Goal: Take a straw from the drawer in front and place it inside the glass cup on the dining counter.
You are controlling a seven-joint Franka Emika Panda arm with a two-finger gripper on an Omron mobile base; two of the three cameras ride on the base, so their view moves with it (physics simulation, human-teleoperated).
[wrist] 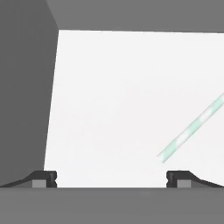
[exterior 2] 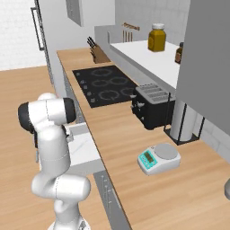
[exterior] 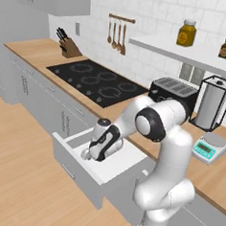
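Note:
The drawer [exterior: 77, 166] stands pulled out under the wall-side worktop, its white inside [wrist: 131, 96] showing. My gripper [exterior: 89, 152] is lowered into it, pointing down at the floor of the drawer. In the hand view the fingertips [wrist: 43, 178] stand wide apart with nothing between them, so the gripper [wrist: 111, 179] is open. The straw [wrist: 192, 129], a thin pale greenish-white stick, lies slantwise on the drawer floor, up and to the right of the right fingertip, apart from it. The drawer's grey side wall [wrist: 26, 100] is close on the left. The glass cup and the dining counter are out of view.
Behind the drawer runs the wood worktop with a black hob [exterior: 98, 82], a toaster [exterior: 173, 91], a paper towel holder [exterior: 214, 106] and a small scale [exterior: 209, 147]. A knife block [exterior: 68, 46] stands at the far left. Open wood floor [exterior: 19, 175] lies in front of the cabinets.

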